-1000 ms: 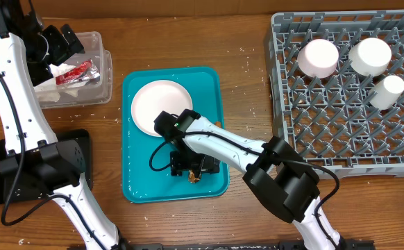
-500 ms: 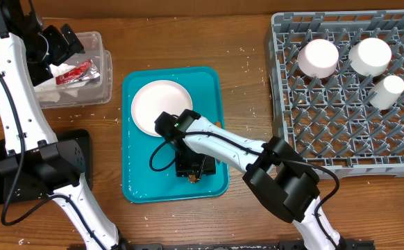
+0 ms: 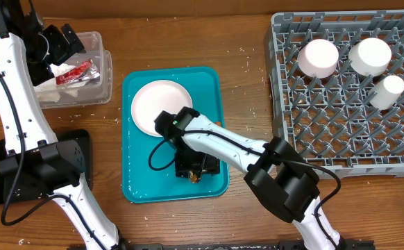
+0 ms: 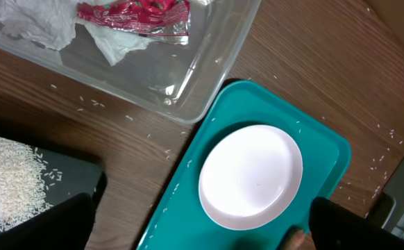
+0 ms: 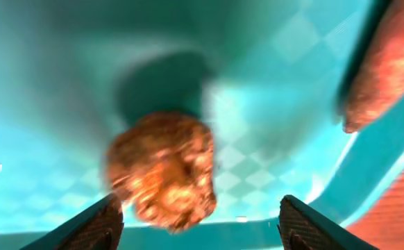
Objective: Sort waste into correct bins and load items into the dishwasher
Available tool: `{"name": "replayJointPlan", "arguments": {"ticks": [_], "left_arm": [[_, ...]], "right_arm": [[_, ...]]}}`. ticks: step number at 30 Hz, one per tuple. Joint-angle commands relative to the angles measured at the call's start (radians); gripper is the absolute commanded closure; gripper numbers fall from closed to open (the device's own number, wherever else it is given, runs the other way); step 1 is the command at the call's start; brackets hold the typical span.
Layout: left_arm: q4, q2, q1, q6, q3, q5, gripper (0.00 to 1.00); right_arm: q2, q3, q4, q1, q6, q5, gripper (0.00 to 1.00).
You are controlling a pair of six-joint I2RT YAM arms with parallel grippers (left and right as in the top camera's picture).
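The right end effector (image 5: 200,212) is low over the teal tray (image 3: 136,173), its fingers set apart on either side of the small brown nutty chunk (image 5: 164,170), which lies on the tray floor; whether the left finger touches it I cannot tell; the thin brown sausage (image 5: 372,69) lies blurred just beside, by the tray's rim. The left end effector (image 4: 209,232) hangs spread wide and empty above the table, over the clear tub (image 4: 188,62); in that tub lie the crumpled white napkin (image 4: 28,21) and the red-and-silver foil wrapper (image 4: 136,12). White rice crumbs (image 4: 7,177) are heaped on the black tray (image 4: 77,167); stray grains dot the table (image 4: 313,62). A white plate (image 3: 162,107) sits in the teal tray; three white dishes (image 3: 318,57) stand in the grey dish rack (image 3: 348,132).
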Motion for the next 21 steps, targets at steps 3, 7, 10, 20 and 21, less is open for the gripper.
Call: {"name": "replayJointPlan", "arguments": {"ticks": [3,7,10,20,21], "left_arm": [[-0.002,-0.037,-0.003,0.020,0.024,0.120,0.00],[-0.002,-0.038,-0.021,0.023,0.023,0.172,0.00],[-0.002,-0.037,-0.051,0.023,0.023,0.113,0.00],[-0.002,-0.036,-0.112,0.046,0.022,-0.132,0.00],[-0.002,-0.036,-0.112,0.045,0.022,-0.139,0.00]], "right_arm": [[-0.060,0.184,-0.064,-0.001,-0.003,0.100,0.18],[-0.061,0.299,-0.075,-0.015,-0.006,0.115,0.06],[-0.061,0.343,-0.013,-0.045,-0.006,0.125,0.00],[-0.055,0.340,0.221,-0.216,-0.005,0.139,0.11],[-0.055,0.340,0.236,-0.230,-0.006,0.137,0.12]]}}
